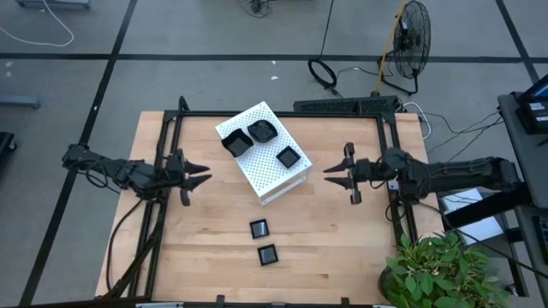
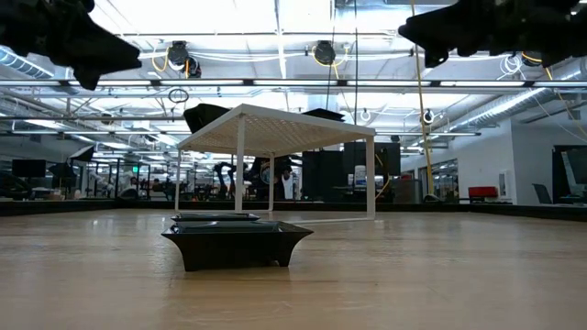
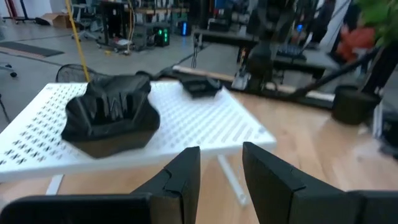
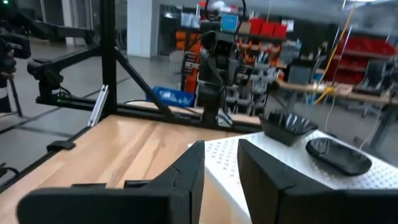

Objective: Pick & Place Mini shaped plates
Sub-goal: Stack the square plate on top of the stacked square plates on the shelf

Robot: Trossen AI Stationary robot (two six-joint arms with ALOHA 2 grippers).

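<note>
Three mini shaped plates [image 1: 260,131] sit on the white box [image 1: 272,178] – two more [image 1: 259,228] on the table [image 1: 342,239]; both grippers, left [image 1: 205,174] and right [image 1: 329,174], hover with jaws open, holding nothing.

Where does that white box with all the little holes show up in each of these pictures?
High view: the white perforated box sits upper middle of the table, between both arms, three black dishes on top.
Low view: centre, standing on legs behind the near black dish.
Left wrist view: left half, beyond the left tool.
Right wrist view: lower right, beyond the right tool.
Shared landmark: the dishes on its top.
</note>
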